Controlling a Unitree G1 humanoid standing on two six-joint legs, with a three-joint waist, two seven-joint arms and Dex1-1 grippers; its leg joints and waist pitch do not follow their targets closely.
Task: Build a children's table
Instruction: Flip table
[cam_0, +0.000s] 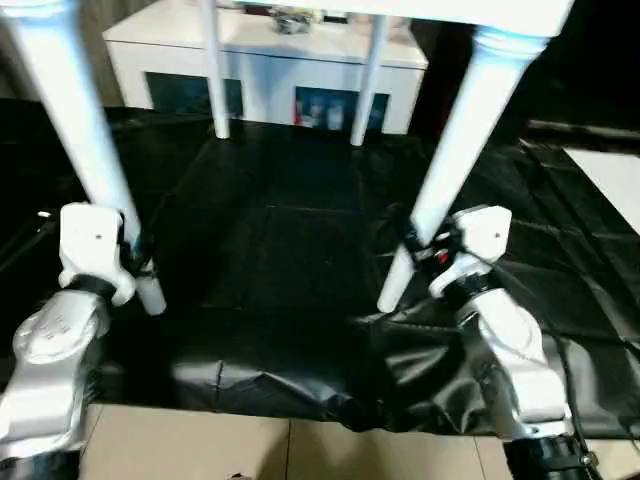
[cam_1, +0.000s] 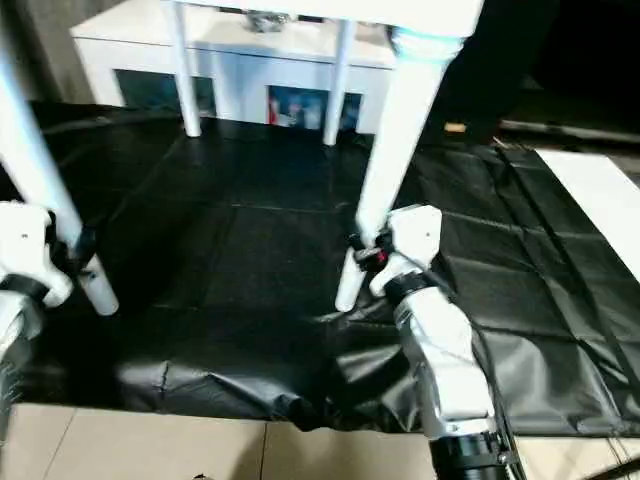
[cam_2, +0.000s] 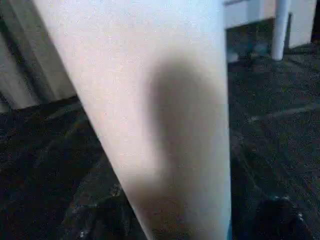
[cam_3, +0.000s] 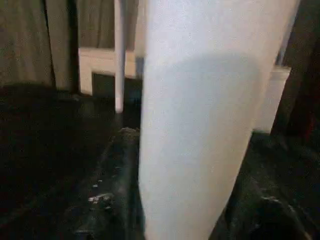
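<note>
Both grippers' fingers (cam_0: 140, 262) around table legs (cam_0: 455, 140)

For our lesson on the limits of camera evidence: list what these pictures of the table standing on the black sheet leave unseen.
- Tabletop: cut off by the head views' upper edge.
- Left gripper fingers: hidden behind its white housing.
- Right gripper fingers: hidden by its white housing and the near right leg.
- Cabinet contents: blurred.
</note>
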